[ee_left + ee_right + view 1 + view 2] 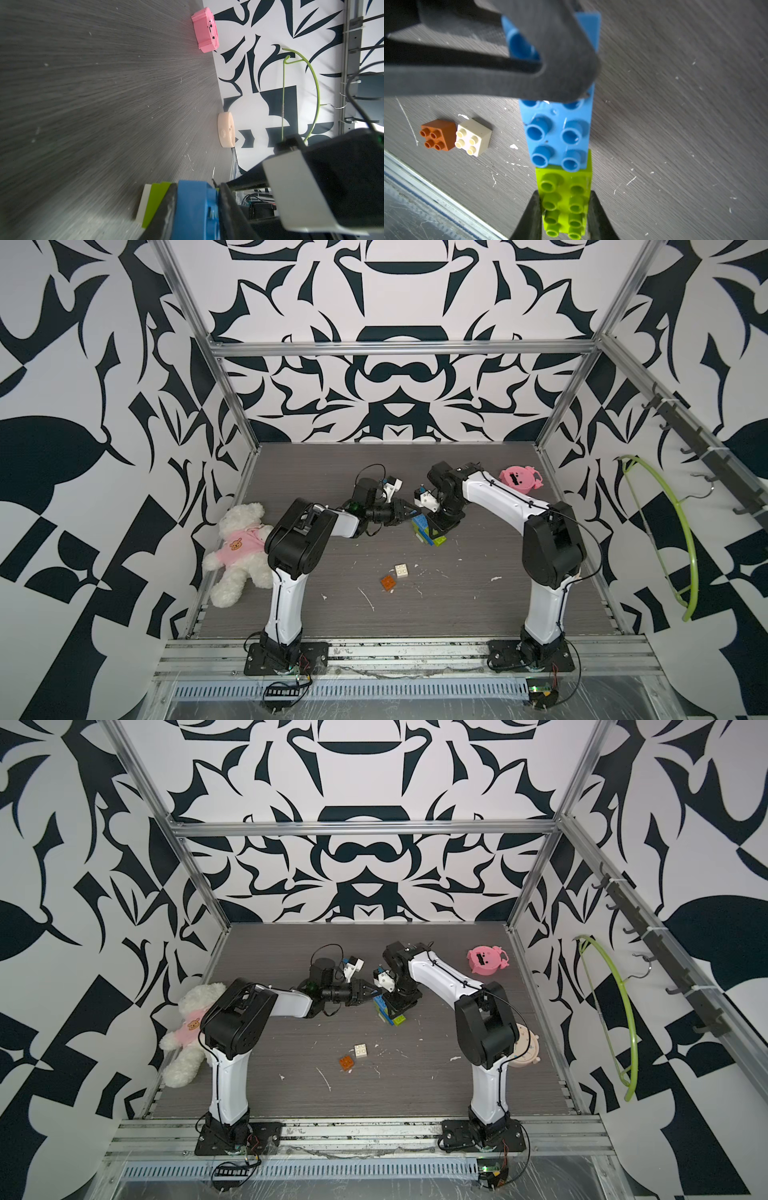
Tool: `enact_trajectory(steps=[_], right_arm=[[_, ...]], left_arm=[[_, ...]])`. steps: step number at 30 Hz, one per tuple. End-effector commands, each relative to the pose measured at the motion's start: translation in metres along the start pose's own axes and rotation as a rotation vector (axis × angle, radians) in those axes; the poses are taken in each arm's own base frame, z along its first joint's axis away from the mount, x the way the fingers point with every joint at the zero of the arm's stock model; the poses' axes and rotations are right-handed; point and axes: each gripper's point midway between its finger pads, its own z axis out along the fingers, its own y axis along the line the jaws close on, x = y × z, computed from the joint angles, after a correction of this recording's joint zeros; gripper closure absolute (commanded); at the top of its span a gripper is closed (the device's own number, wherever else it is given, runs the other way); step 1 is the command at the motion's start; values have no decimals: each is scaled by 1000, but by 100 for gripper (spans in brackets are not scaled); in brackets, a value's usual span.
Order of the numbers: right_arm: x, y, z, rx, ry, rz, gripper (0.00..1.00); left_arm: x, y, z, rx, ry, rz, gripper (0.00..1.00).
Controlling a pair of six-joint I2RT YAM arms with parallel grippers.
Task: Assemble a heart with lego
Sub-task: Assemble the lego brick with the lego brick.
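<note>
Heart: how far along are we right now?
Done: a partial heart of joined blue, lime green and white bricks sits mid-table. In hand: the right gripper clamps its lime green brick, and the left gripper grips a blue brick at the stack's other end; whether that brick is seated is unclear. Left: the orange brick and loose white brick lie unattached.

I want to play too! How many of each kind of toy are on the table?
Loose square plastic bricks: 2 (orange brick, white brick)
Joined cluster of blue, lime green and white plastic bricks: 1
White plush teddy bear in a pink shirt: 1
Pink round plastic toy: 1
Peach round plastic toy: 1
Total: 6
</note>
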Motion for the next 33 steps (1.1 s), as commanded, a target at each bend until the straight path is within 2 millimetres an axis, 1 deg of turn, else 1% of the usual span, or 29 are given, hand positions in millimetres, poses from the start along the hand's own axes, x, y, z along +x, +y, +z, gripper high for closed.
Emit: enact_trajectory(steps=[1,8,12,15,19,21,27,33], right_arm=[[2,6,-8,18,27,12,100],[-10,14,-6,47,47,11,100],[-16,22,-5,11,19,29,100],[-16,28,-2,-26,-2,42,100],[-9,29,9,-26,29,26,100],[-6,29,11,-15,41,16,100],[-7,22,8,35,77,-7,100],[-13,24,9,31,93,-3,100]], left_arm=[[16,18,0,-28,24,-36,76],[17,21,0,-30,12,-43,76],[19,22,-1,-29,6,-46,76],[20,24,-2,-31,6,-48,76],[21,25,-3,-30,6,-48,76],[21,26,-4,-33,5,-52,76],[22,35,-10,-41,-14,-65,76],[24,48,-17,-47,-35,-71,76]])
